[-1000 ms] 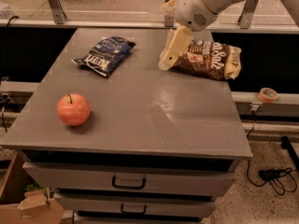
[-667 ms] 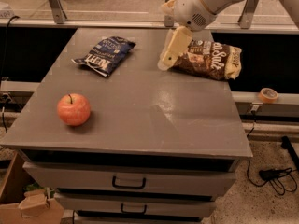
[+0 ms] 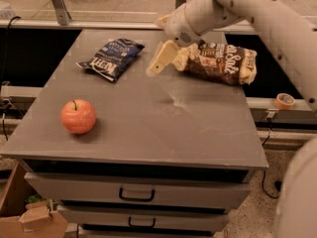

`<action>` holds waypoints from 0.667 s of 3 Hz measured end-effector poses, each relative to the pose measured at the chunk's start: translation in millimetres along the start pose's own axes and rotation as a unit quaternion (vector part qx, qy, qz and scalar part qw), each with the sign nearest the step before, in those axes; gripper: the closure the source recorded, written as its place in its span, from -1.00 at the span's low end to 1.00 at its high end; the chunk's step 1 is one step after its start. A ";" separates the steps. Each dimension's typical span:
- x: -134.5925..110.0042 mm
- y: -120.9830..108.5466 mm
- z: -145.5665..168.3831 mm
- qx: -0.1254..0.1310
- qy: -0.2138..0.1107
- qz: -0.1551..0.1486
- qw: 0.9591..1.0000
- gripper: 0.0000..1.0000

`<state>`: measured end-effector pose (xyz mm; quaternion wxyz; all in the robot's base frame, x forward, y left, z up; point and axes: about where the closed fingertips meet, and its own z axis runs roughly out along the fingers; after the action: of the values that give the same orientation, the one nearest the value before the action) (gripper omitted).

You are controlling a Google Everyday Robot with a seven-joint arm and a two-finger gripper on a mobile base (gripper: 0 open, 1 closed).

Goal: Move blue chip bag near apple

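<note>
Glossy crinkled blue chip bag (image 3: 111,58), smooth apple (image 3: 78,116), matt table (image 3: 163,128), plastic gripper (image 3: 155,68) beside brown bag (image 3: 223,63)

One table (image 3: 148,133) carries three loose things: two chip bags, namely one blue bag (image 3: 111,58) and one brown bag (image 3: 223,63), and one apple (image 3: 78,116). There is one arm (image 3: 237,9) with one gripper (image 3: 155,68), which hangs above the far part of the table between the two bags. Under the top two drawers show, an upper drawer (image 3: 74,192) and a lower drawer (image 3: 99,218), each with one handle, and off the table are one tape roll (image 3: 285,101) and one cardboard box (image 3: 20,217).
</note>
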<state>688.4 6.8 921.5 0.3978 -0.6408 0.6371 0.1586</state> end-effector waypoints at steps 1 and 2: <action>11.5 -29.4 62.2 -0.002 -0.040 0.038 0.998 -1.00; 8.3 -53.0 103.4 0.001 -0.067 0.072 0.995 -1.00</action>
<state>770.9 67.9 866.4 0.4281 -0.5806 0.6538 0.2285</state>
